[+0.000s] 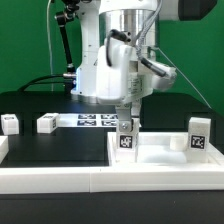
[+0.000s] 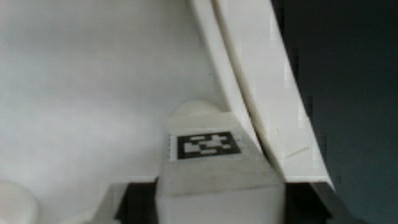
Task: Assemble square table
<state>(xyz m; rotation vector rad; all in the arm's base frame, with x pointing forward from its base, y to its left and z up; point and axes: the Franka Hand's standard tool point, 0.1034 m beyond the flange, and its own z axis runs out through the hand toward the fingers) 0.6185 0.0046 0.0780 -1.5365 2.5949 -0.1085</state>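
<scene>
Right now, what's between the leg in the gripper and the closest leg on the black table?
The marker board lies flat between the gripped leg and that loose leg, seen in the exterior view.

White square plastic tray (image 1: 160, 152) and small white tagged plastic block leg (image 1: 127, 137) appeared smooth, matt; black tabletop (image 1: 60, 150) looked matt.

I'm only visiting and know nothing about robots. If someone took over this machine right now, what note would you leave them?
Fingers: closed on one small white tagged block leg, held upright in a corner of the white plastic square tray-like tabletop, beside its raised rim.
Other legs: one upright leg at the tabletop's side on the exterior view's right. Two loose legs sit on the black table on its left.
Done: can't tell whether any leg is fixed.
Left: seat the held leg, then the others.
</scene>
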